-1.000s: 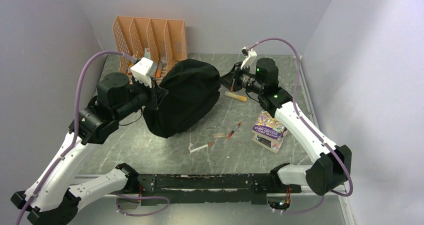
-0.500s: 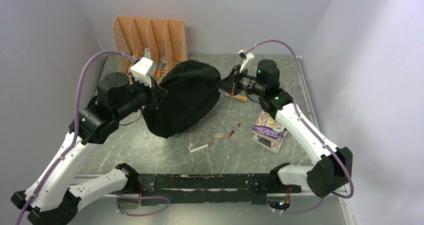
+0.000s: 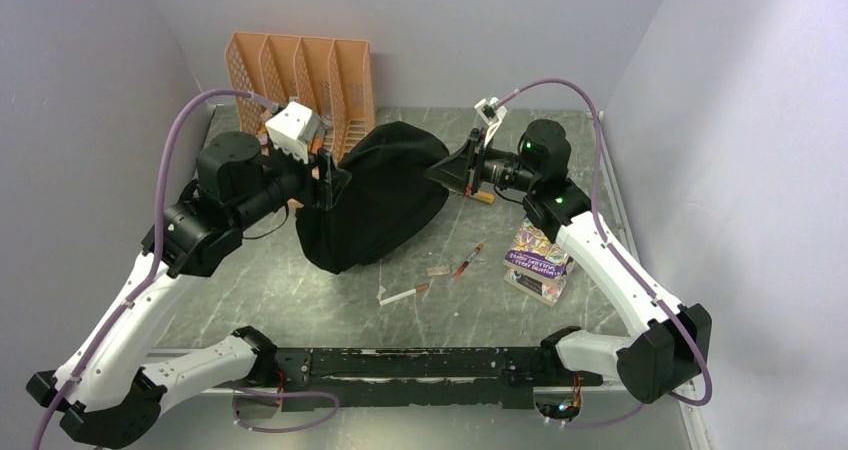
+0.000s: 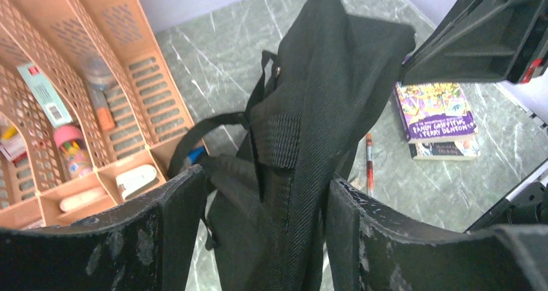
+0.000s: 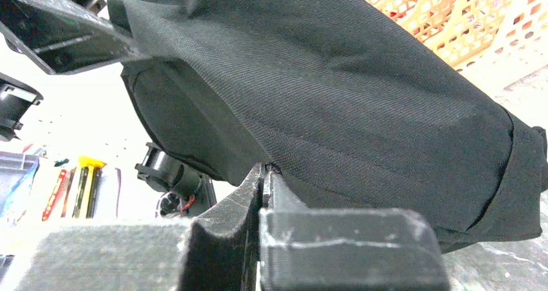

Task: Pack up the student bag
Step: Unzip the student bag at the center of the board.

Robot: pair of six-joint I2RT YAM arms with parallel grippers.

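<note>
Bag (image 3: 375,205) ctr; organizer (image 3: 300,75) behind (book (image 3: 538,258) right).

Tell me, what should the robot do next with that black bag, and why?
Probably the left gripper should close on the student bag fabric standing between its open fingers. The right gripper is shut on the bag's opposite side, so a second hold would let both arms spread it for packing.

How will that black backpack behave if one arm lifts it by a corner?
Probably floppy: the student bag lies slumped and creased, and its fabric draws into a peak where the right gripper pinches it. It would likely sag rather than hold shape. Being so collapsed, it may be fairly light.
</note>
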